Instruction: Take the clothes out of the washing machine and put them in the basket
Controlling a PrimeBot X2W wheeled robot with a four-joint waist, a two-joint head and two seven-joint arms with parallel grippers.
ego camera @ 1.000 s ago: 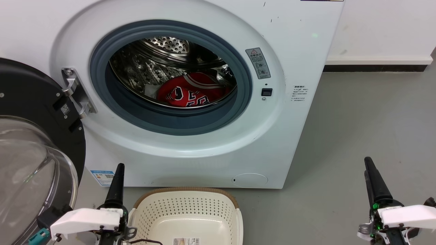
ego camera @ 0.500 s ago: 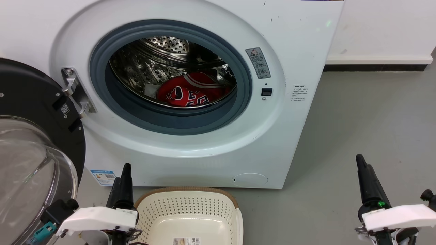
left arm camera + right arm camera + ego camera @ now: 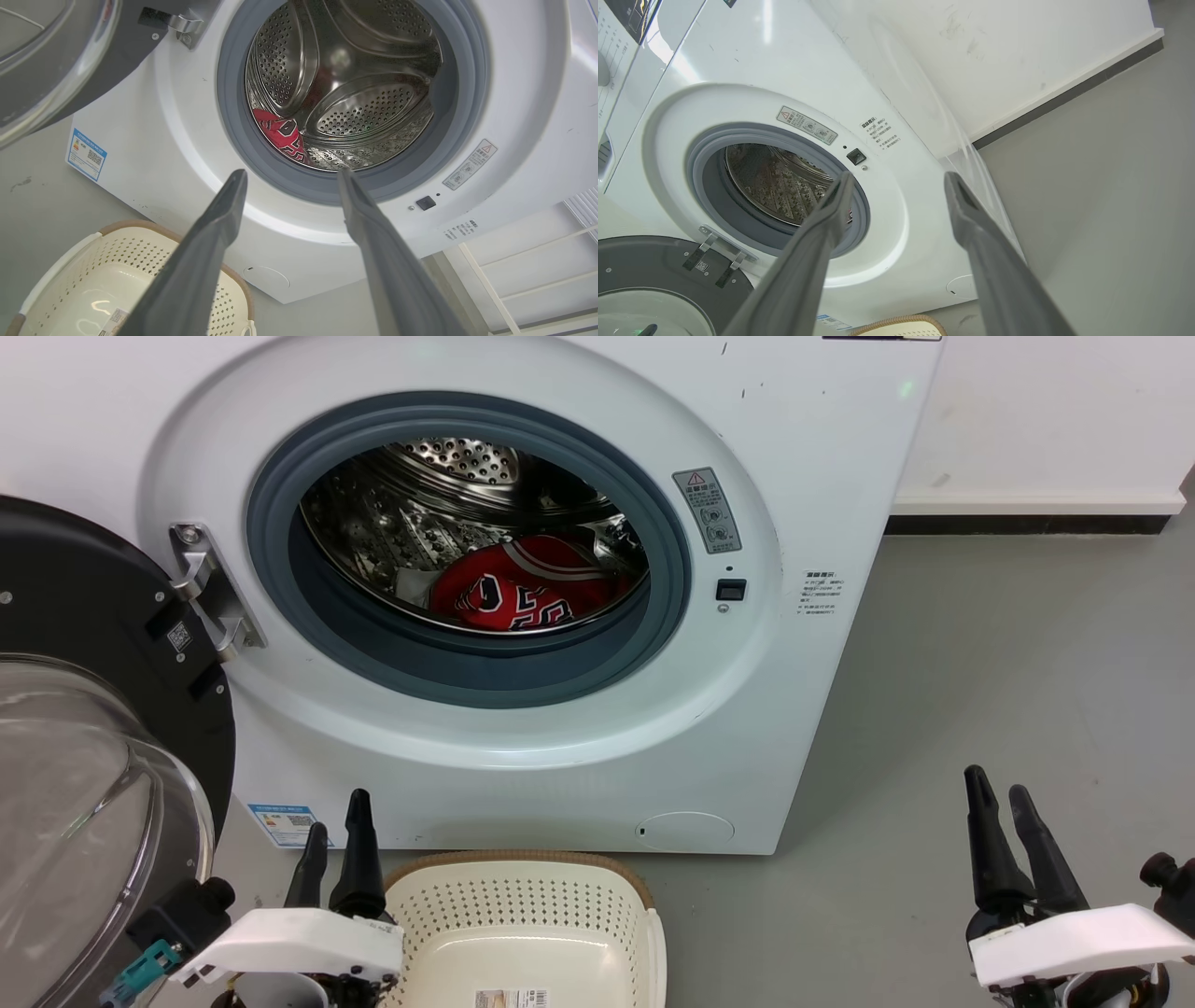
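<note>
The clothes are grasped by neither pincer. The left pincer is seen released, its two fingers spread with nothing between them, low beside the left rim of the basket. The right pincer is likewise released and empty, held well apart over the grey floor to the right of the washing machine.

The basket is set on the floor just in front of the machine, and no garment is seen in the part of it that is shown. Beyond it, the door is swung wide open to the left, and the porthole is left unobstructed.

The clothes are found bunched at the bottom of the steel drum, red with black-and-white lettering. How many garments make up the bunch cannot be told.

It is judged that only the opening of the door has been accomplished. Every reach into the drum, every lift and every drop into the basket is not yet done.
</note>
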